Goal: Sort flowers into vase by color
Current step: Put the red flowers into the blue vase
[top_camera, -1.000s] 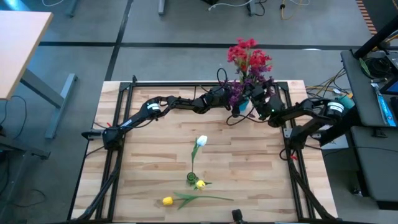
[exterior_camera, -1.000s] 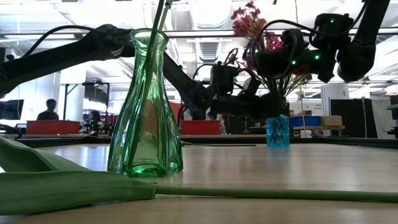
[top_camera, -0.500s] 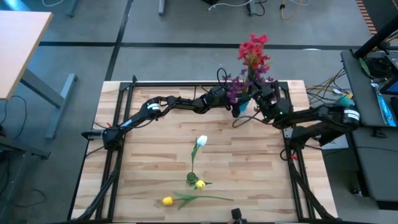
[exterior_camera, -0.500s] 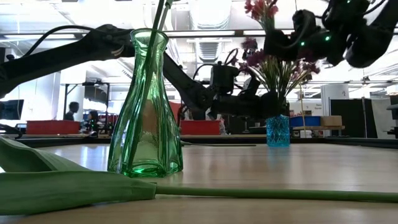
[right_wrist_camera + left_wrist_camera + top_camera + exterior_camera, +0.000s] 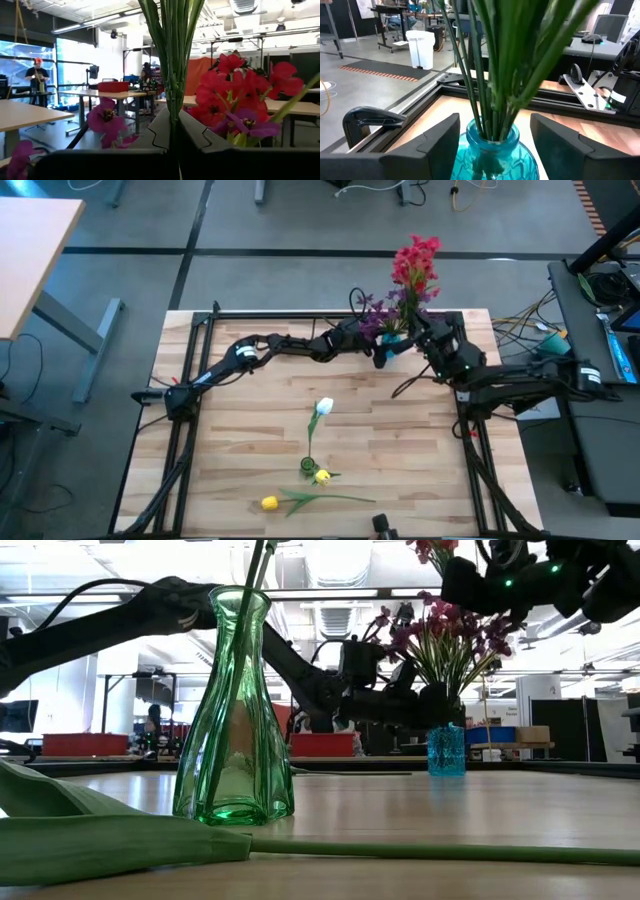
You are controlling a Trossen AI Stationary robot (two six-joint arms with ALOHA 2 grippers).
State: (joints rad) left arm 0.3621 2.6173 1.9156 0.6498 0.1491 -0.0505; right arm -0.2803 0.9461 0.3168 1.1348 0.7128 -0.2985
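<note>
A bunch of red flowers (image 5: 416, 262) is up in my right gripper (image 5: 424, 328), above and beside the blue vase (image 5: 389, 350); their thin stems run down into its neck. Purple flowers (image 5: 440, 632) stand in the blue vase (image 5: 446, 750). My left gripper (image 5: 380, 348) reaches across from the left, its fingers on either side of that vase (image 5: 492, 150). A green vase (image 5: 308, 467) near the middle holds a white tulip (image 5: 323, 407) by its stem. One yellow bud (image 5: 322, 476) lies beside it, another (image 5: 270, 502) near the near edge. My left gripper has the blue vase's round body (image 5: 470, 150) between its two fingers (image 5: 437, 142), coming level from the table's left. The vase stands upright on the table. My right gripper pinches the red flowers' bundled stems (image 5: 174, 107) between its two fingers (image 5: 160, 127), fingers across the stems. The bunch is partly lifted out of the blue vase, blooms above the fingers and stem ends still in the vase below.
A long green stem and leaf (image 5: 100, 835) lie across the near part of the table. Black frame rails (image 5: 330, 315) run along the far edge and both sides. Bare wood lies between the two vases (image 5: 380, 430). People and desks show in the room beyond.
My right gripper has risen and drawn back toward the table's right, pulling the red bunch up, its stems still in the blue vase. The purple flowers have stayed in the vase, and my left gripper has kept still at the vase.
</note>
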